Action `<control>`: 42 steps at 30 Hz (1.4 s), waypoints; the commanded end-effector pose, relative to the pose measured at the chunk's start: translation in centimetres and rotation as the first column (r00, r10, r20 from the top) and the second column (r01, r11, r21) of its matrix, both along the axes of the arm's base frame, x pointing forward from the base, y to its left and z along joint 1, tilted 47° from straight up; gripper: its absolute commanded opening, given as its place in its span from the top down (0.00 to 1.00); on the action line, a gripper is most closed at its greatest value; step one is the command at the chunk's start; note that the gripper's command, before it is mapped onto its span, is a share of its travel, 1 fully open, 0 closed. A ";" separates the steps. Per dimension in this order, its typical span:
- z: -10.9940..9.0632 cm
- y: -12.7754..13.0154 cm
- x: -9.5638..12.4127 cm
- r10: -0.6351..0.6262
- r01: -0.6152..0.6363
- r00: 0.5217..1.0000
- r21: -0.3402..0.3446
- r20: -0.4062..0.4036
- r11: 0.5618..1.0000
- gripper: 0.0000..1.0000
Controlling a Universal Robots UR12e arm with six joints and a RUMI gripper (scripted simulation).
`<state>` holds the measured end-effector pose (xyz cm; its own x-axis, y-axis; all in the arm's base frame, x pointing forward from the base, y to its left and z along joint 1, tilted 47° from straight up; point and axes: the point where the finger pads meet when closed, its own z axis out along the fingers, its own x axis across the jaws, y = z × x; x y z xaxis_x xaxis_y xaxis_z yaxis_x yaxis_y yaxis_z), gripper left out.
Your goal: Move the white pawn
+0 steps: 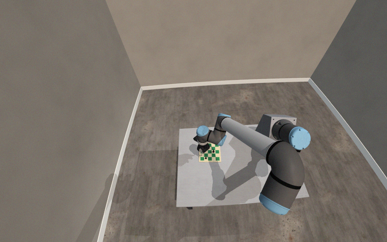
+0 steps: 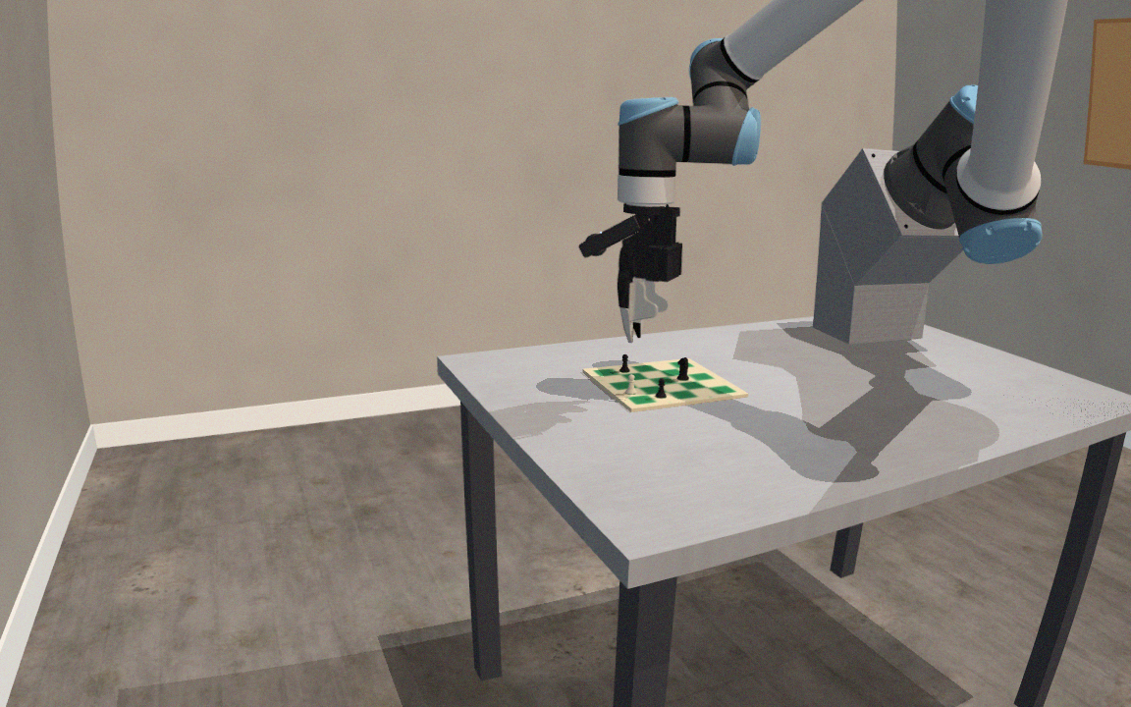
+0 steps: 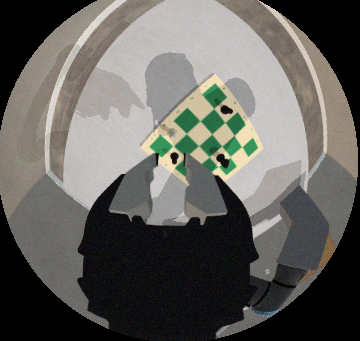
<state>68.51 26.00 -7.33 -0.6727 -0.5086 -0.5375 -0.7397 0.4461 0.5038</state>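
Note:
The white pawn (image 2: 631, 384) (image 3: 170, 130) stands upright near the left edge of the small green and cream chessboard (image 2: 722, 394) (image 3: 149, 148) (image 1: 210, 160). Three black pieces stand upright on the board: one (image 2: 623, 361) (image 3: 174, 157) at the back left, one (image 2: 682, 368) (image 3: 223, 160) at the back middle, one (image 2: 661, 388) (image 3: 227, 109) near the front. My gripper (image 2: 631, 334) (image 3: 171, 154) (image 1: 203, 148) hangs well above the board's back left corner, pointing down. Its fingers stand close together with a narrow gap and hold nothing.
The board lies on a grey table (image 2: 727, 492) (image 1: 201, 186) near its back left corner. The arm's grey pedestal (image 2: 868, 263) (image 1: 268, 121) stands at the table's back right. The forearm reaches over the table from the right.

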 end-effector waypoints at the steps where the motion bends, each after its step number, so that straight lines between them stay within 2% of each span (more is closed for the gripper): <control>1: 0.0 0.0 0.1 -0.001 0.001 1.000 0.000 0.001 1.000 0.80; 15: -0.4 0.4 0.1 -0.001 0.001 1.000 -0.001 0.001 1.000 0.80; 42: -2.8 3.1 0.0 -0.001 0.001 1.000 -0.001 0.001 1.000 0.80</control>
<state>68.45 28.66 -9.79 -0.6727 -0.5088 -0.5372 -0.7397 0.4461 0.5037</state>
